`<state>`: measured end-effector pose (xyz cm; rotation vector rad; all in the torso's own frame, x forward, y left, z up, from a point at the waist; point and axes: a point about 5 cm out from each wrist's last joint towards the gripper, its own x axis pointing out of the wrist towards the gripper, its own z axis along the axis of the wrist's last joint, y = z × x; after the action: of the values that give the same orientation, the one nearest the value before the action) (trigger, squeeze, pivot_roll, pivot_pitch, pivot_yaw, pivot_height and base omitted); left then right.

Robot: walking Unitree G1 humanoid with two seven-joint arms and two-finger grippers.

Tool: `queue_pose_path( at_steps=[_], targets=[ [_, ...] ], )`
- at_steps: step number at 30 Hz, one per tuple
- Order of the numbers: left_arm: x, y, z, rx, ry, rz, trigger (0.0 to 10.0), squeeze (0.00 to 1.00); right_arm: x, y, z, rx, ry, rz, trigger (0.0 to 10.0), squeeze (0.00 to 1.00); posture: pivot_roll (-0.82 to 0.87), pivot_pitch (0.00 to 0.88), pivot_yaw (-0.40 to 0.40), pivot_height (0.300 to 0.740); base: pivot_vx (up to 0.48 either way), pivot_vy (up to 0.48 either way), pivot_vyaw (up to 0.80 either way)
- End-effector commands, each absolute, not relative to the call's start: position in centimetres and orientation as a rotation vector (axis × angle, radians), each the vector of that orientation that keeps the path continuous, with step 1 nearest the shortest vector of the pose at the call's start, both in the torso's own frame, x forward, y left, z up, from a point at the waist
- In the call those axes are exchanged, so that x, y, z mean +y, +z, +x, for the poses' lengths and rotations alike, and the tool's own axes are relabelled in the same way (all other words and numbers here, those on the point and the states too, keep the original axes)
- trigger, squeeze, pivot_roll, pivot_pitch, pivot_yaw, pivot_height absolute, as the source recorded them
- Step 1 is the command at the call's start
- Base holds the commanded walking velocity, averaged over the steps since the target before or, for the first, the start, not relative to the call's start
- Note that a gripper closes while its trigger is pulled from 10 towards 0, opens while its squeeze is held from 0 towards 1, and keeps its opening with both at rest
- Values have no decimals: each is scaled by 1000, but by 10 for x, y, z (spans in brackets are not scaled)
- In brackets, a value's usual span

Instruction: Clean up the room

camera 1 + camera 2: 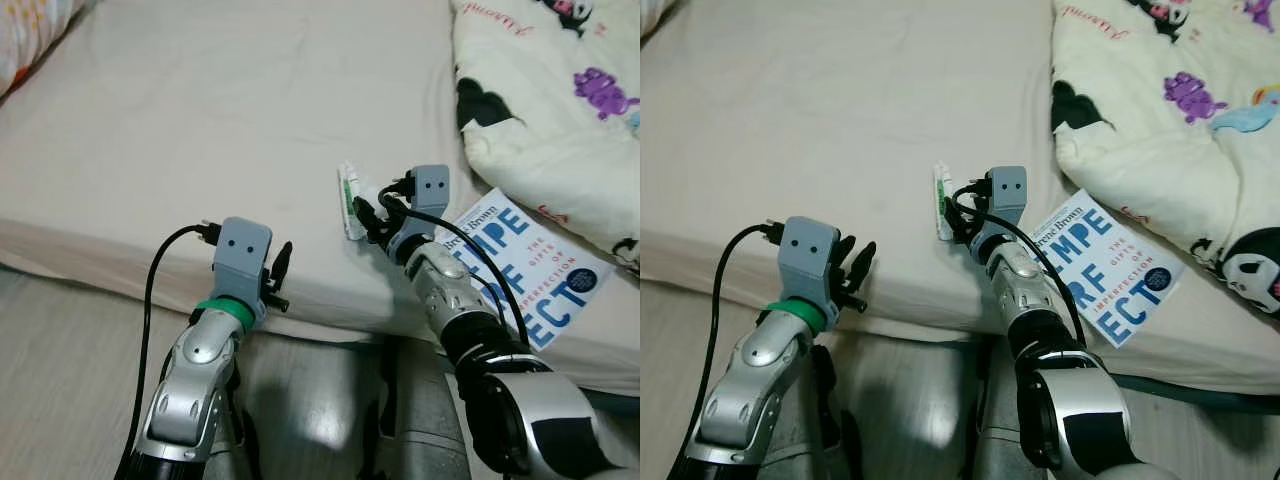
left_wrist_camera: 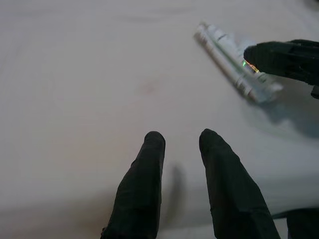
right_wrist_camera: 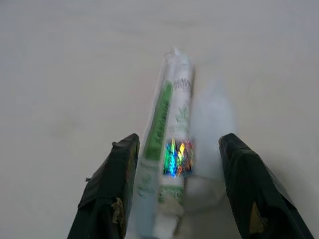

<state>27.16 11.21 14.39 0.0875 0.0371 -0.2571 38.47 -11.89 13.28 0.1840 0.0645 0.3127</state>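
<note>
Right wrist view gives me the clearest look: my right claw [image 3: 177, 189] stands wide, and the white and green tube [image 3: 167, 149] lies between its two black fingers [image 3: 112, 189], with a gap on each side, so nothing is gripped. One finger is just beside the tube, and I cannot tell if it touches. The tube has a shiny rainbow sticker near the end that is close to the claw, and a bit of white paper or tissue [image 3: 212, 124] lies beside it.

From the head camera I see the tube flat on the beige bed [image 1: 200, 130], directly ahead of the right claw. Just behind that claw and to its right, a white book with blue letters [image 1: 530, 265] lies near the bed edge, under the right arm. Beyond the book there is a cream blanket with cartoon prints [image 1: 560, 110].

My left claw [image 1: 278, 275] hovers at the bed edge, well apart from the tube, with fingers [image 2: 142, 194] only narrowly parted and holding nothing.
</note>
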Motion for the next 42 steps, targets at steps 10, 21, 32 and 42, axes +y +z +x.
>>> queue_pose_path(
  at_steps=[10, 21, 32, 42],
  targets=[
    [118, 140, 248, 125, -251, 104, 10000, 0, -120, 129, 388, 140, 257, 100, 10000, 0, 188, 377, 55, 535, 0, 0, 0],
    [122, 142, 236, 164, -235, 112, 10000, 0, -118, 126, 390, 229, 273, 38, 0, 0, 212, 394, 65, 535, 0, 0, 0],
    [121, 142, 236, 184, -234, 106, 10000, 0, -124, 126, 391, 263, 261, 61, 0, 0, 199, 387, 68, 535, 0, 0, 0],
    [119, 141, 243, 187, -237, 105, 10000, 0, -117, 153, 399, 139, 338, 215, 0, 0, 180, 355, 60, 535, 0, 0, 0]
  ],
)
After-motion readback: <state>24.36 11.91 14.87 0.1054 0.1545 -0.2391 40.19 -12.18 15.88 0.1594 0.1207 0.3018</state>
